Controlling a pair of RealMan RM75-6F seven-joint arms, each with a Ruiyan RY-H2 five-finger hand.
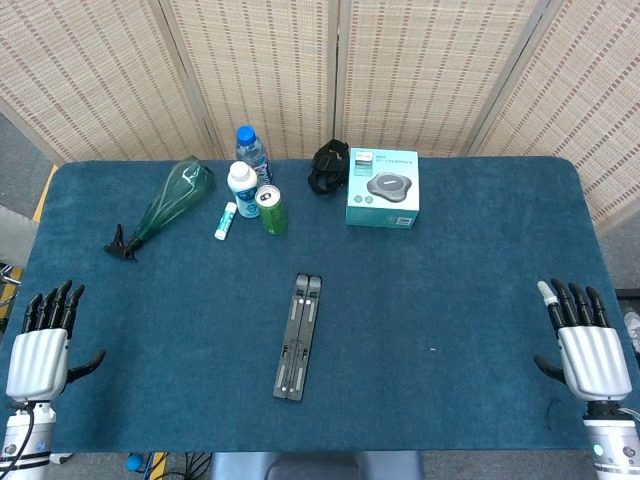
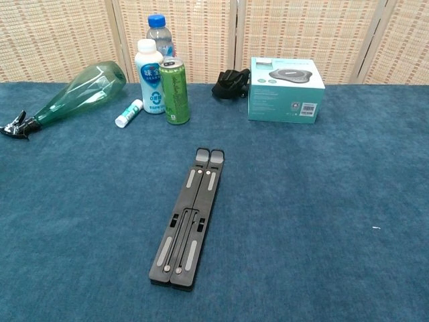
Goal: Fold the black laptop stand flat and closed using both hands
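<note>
Already the black laptop stand lies flat with its two bars pressed side by side, well short of the green can, so the left hand and right hand hang empty, fingers spread, far off either side of it.

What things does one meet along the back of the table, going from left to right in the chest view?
Spray bottle → white tube → white bottle → green can → black object → teal box. The blue-capped bottle stands behind the white bottle and the can, so its place is unclear.
</note>
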